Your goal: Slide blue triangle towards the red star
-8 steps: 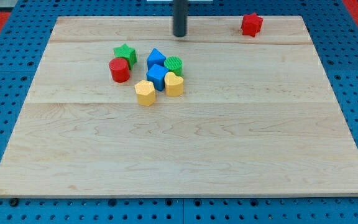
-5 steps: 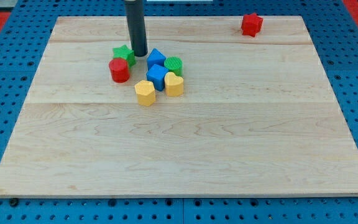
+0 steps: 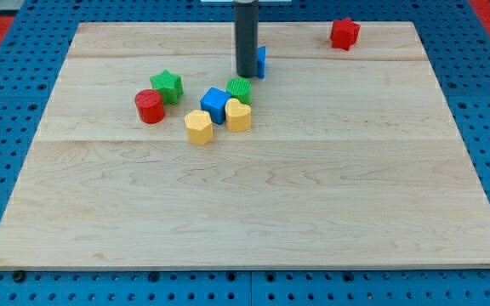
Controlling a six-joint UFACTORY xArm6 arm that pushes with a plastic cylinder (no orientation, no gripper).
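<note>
The blue triangle lies near the view's top centre, mostly hidden behind my rod. My tip touches its left side. The red star sits at the view's top right, well apart from the triangle, up and to its right.
A cluster lies left of centre: a green cylinder, a blue cube, a yellow heart and a yellow hexagon. A green star and a red cylinder lie further left. The wooden board sits on a blue pegboard.
My tip swept down-left to the cluster, then right and up, pushing the blue triangle out towards the red star. The green star and red cylinder shifted slightly left.
</note>
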